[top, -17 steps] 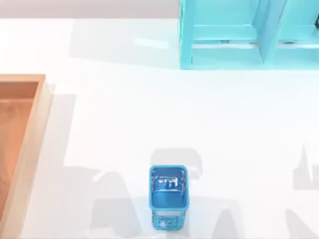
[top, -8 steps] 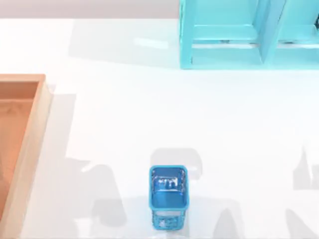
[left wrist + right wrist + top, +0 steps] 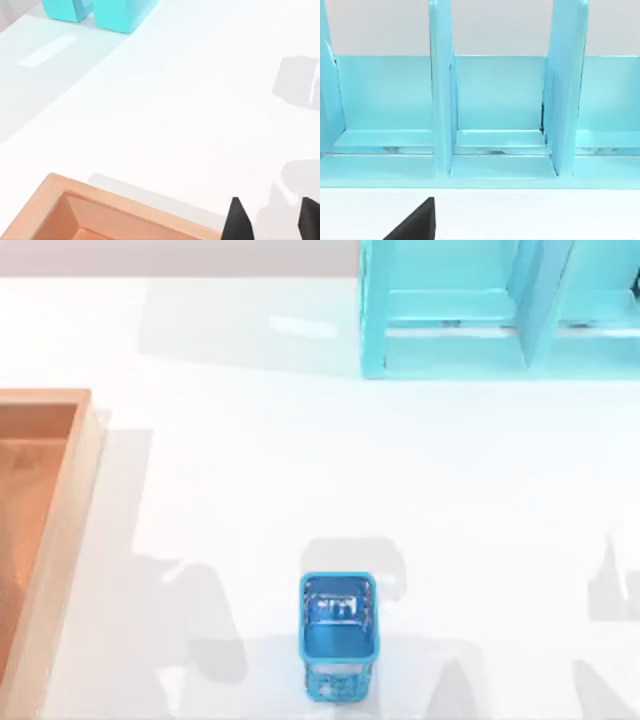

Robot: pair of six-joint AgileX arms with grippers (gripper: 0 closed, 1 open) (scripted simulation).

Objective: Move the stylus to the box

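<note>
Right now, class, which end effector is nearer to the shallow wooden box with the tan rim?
Left. The left end effector hovers just beside the rim of the box; the right end effector faces the cyan shelf unit.

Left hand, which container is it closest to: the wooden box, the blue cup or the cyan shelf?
The wooden box: its tan rim lies just beside the left hand, while the cyan shelf stands far across the table.

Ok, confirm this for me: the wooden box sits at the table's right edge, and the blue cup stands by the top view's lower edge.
Not quite. The wooden box sits at the left edge of the table, not the right, as the top view shows. The blue cup does stand by that view's lower edge.
</note>
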